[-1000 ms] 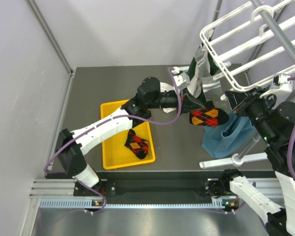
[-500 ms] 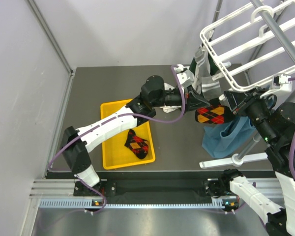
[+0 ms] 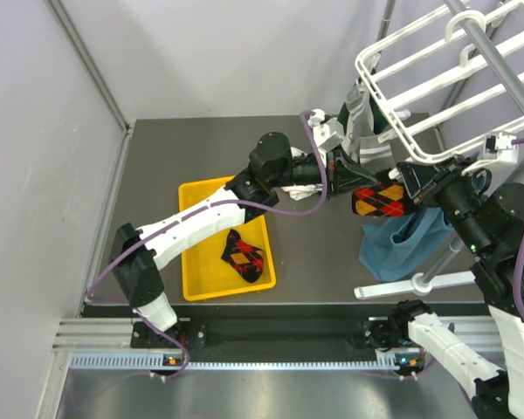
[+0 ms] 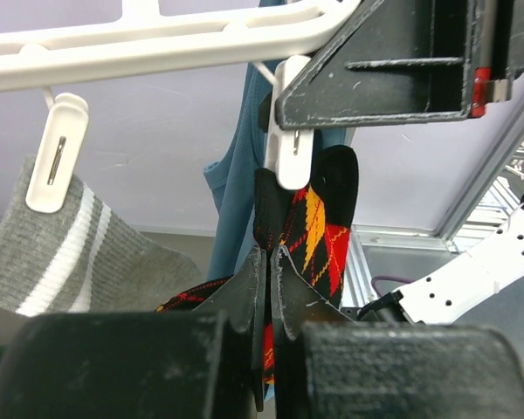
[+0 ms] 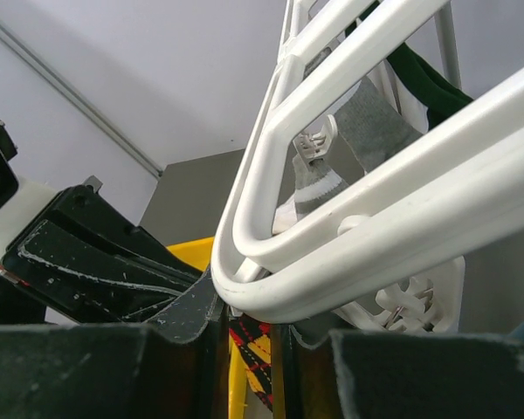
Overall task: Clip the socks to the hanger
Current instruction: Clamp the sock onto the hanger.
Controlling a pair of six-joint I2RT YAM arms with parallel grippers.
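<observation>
Probably a lab test cell: bare grey panels (image 3: pixel 227 52), metal table (image 3: pixel 157 157).

Yellow tray (image 3: pixel 201 275) on grey table (image 3: pixel 175 148), blue cloth (image 3: pixel 393 249) hanging beside grey metal stand pole (image 3: pixel 506 72)

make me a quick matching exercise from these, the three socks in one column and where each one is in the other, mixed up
1. raised argyle sock
2. other argyle sock
3. grey sock

a. lying in the yellow tray
b. hanging at a white clip on the hanger
c. pinched in the left gripper

Pairs: 1-c, 2-a, 3-b
</observation>
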